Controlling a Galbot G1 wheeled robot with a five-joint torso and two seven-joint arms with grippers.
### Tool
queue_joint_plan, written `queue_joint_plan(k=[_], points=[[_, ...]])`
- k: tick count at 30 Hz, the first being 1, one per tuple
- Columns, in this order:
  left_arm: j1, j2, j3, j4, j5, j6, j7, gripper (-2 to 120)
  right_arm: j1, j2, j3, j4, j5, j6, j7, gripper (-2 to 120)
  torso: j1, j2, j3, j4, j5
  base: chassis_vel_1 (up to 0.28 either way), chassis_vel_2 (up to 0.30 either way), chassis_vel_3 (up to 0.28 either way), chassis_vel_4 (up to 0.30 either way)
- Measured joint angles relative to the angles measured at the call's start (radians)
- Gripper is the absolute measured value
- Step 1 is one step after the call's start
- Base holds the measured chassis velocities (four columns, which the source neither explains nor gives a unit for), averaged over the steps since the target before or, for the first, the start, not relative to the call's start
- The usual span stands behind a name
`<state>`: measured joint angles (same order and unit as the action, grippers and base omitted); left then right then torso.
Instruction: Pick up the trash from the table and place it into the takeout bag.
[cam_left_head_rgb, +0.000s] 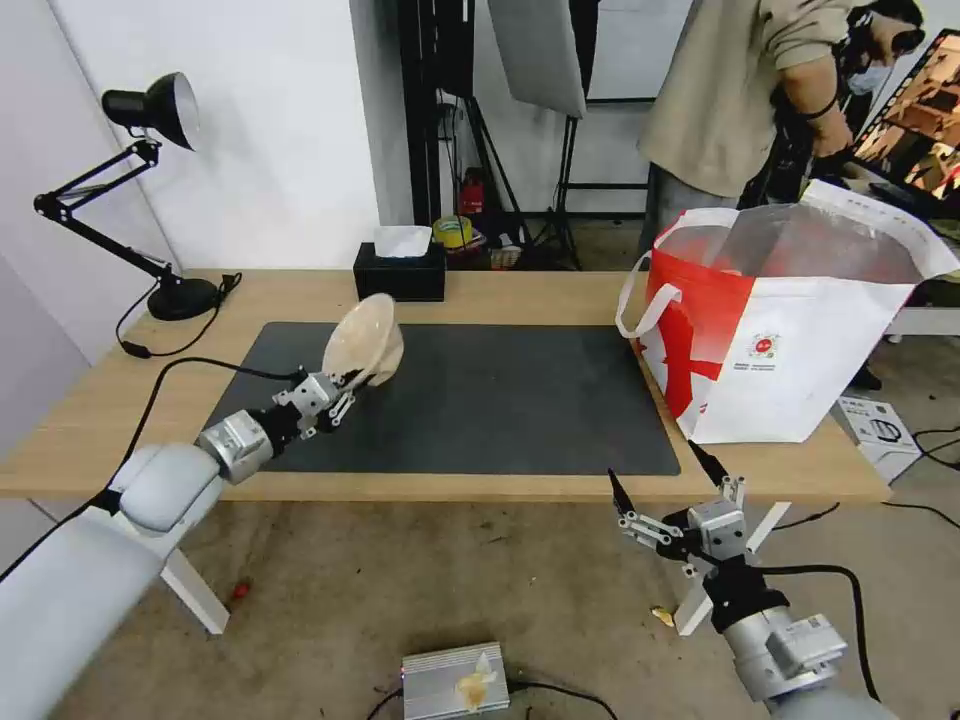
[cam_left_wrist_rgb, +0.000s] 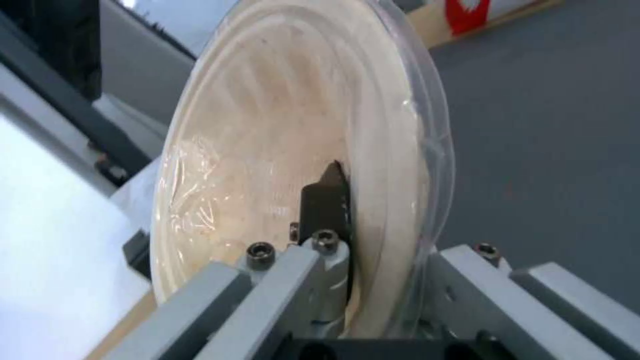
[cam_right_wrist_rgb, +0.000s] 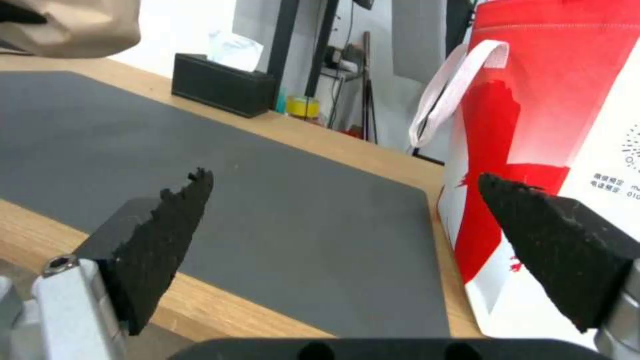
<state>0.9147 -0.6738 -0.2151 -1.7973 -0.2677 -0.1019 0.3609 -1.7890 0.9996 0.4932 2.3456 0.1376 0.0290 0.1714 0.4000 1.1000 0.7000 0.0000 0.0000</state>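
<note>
Your left gripper (cam_left_head_rgb: 352, 385) pinches the beige bowl (cam_left_head_rgb: 364, 342) by its rim, tilted on edge above the mat (cam_left_head_rgb: 480, 400), while your right gripper (cam_left_head_rgb: 668, 477) hangs wide open, empty, off the table (cam_left_head_rgb: 560, 290) edge near the takeout bag (cam_left_head_rgb: 790, 340).

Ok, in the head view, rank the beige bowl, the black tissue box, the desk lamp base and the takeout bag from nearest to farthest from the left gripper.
1. Beige bowl: held in the left gripper, tilted above the mat.
2. Black tissue box: at the table's back edge, just beyond the bowl.
3. Desk lamp base: back left corner of the table.
4. Takeout bag: at the table's right end.
</note>
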Motion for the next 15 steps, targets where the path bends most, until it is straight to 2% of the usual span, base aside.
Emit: queue_joint_plan(k=[8,15], points=[[-0.075,0.038,0.059,-0.071,-0.037,-0.009,-0.042,1,0.0,0.0,0.0,0.0,0.0,0.0,0.0,100,0.0,0.0,0.0,0.0,0.0,0.0,0.0,0.0,0.0],[-0.187,0.059,0.119,-0.087,-0.074,-0.009,-0.069,1,0.0,0.0,0.0,0.0,0.0,0.0,0.0,100,0.0,0.0,0.0,0.0,0.0001,0.0,0.0,0.0,0.0]])
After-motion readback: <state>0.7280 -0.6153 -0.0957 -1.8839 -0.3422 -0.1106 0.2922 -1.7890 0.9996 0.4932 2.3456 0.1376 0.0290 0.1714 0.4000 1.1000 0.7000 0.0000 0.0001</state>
